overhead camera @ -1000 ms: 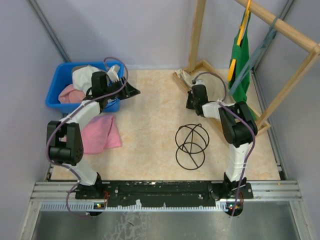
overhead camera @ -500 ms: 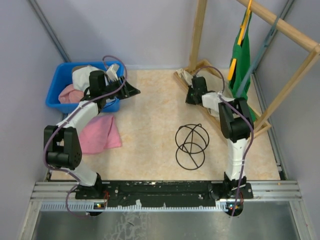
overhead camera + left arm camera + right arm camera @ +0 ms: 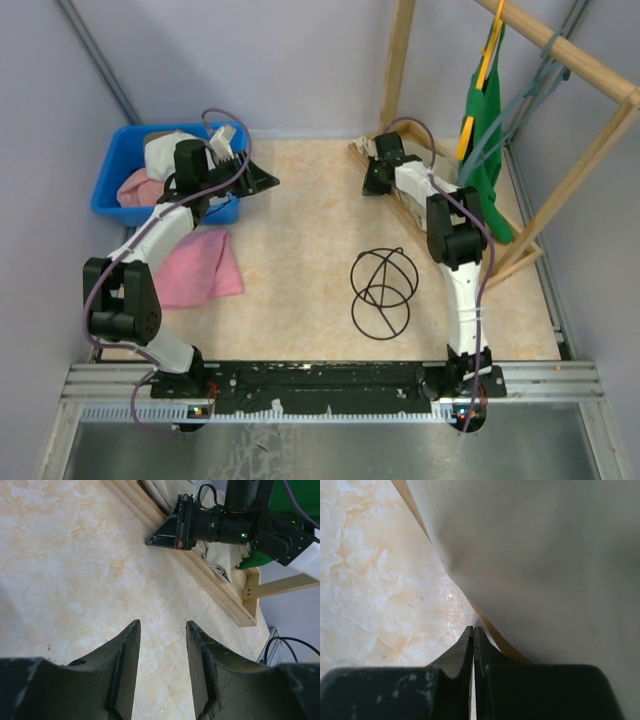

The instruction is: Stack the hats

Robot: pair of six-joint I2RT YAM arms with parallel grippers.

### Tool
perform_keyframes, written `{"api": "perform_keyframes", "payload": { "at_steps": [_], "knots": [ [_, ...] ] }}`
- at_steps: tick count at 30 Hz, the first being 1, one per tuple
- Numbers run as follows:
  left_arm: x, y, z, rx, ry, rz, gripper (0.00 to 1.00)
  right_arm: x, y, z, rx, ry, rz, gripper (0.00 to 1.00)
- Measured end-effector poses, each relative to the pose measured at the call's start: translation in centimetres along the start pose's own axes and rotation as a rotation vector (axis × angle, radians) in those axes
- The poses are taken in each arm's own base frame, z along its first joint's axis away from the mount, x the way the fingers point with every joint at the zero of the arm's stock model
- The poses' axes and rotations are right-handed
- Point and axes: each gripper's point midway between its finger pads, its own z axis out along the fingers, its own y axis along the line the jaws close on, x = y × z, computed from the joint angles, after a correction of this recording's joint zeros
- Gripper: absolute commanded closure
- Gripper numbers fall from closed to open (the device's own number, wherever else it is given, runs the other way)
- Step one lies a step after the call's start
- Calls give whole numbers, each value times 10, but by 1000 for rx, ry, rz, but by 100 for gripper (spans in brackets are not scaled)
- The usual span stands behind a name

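Note:
In the top view a white hat (image 3: 163, 152) and a pink hat (image 3: 138, 188) lie in the blue bin (image 3: 112, 165) at the back left, partly hidden by my left arm. My left gripper (image 3: 262, 181) (image 3: 162, 625) hangs just right of the bin over bare table, open, with nothing between its fingers. My right gripper (image 3: 367, 184) (image 3: 473, 628) is shut and empty, low beside the wooden rack's base; it also shows in the left wrist view (image 3: 152, 540). No black or tan hat is in view.
A flat pink cloth (image 3: 200, 268) lies in front of the bin. A black wire ring (image 3: 382, 290) sits mid-table. The wooden rack (image 3: 395, 70) stands back right with a green garment (image 3: 485, 120) hanging and a beige garment (image 3: 220, 562) on its base.
My right gripper has moved back and left along the rack's base, staying shut. The left arm shifted slightly left; its gripper stays open.

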Motion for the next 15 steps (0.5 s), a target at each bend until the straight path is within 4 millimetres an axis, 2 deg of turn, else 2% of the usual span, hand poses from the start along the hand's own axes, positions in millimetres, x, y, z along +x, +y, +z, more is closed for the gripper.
{"api": "perform_keyframes", "payload": {
  "at_steps": [8,15],
  "knots": [
    [-5,-8,-6,7,-13,16,52,0,2,-3,-15,60,43,100],
    [-12,-18,-14,16,-34,34,52,-1,-6,-3,101,140,-106,100]
  ]
}}
